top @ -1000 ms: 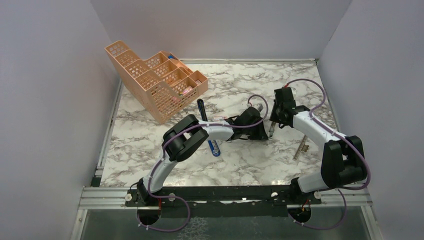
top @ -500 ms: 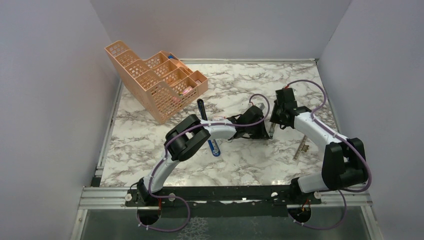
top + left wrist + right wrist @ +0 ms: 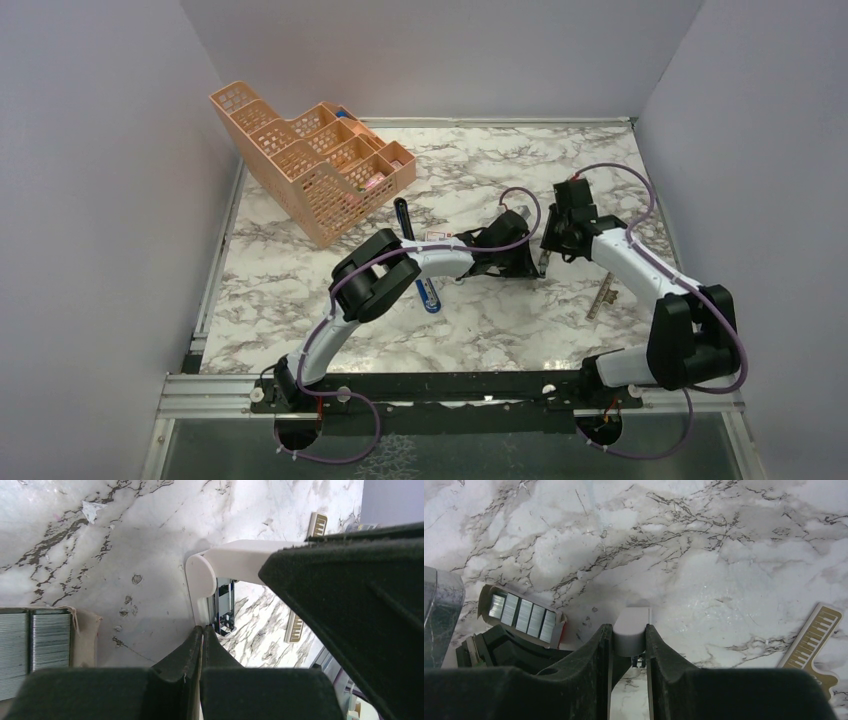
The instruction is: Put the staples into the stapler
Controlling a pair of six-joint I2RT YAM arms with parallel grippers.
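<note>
The blue stapler point(image 3: 428, 297) lies on the marble table, only its middle hidden under my left forearm; neither gripper touches it. The staples point(image 3: 521, 613) sit as silvery strips in an open red-and-white cardboard box, left of my right gripper; they also show in the left wrist view point(image 3: 35, 640). My right gripper point(image 3: 629, 642) is shut on a small white block point(image 3: 633, 622) with a metal insert and holds it just above the table. My left gripper point(image 3: 202, 630) is shut, its tips against the block's point(image 3: 220, 572) metal underside. The two grippers meet mid-table, the left point(image 3: 533, 268) and the right point(image 3: 548, 250).
A peach mesh organiser point(image 3: 310, 165) stands at the back left. A brass comb-like strip point(image 3: 602, 297) lies right of the grippers, also in the right wrist view point(image 3: 814, 635). Grey walls close the table on three sides.
My left wrist has shifted slightly toward the white block and the right arm's elbow has moved a little right. My left gripper has closed; the right grip looks unchanged.
</note>
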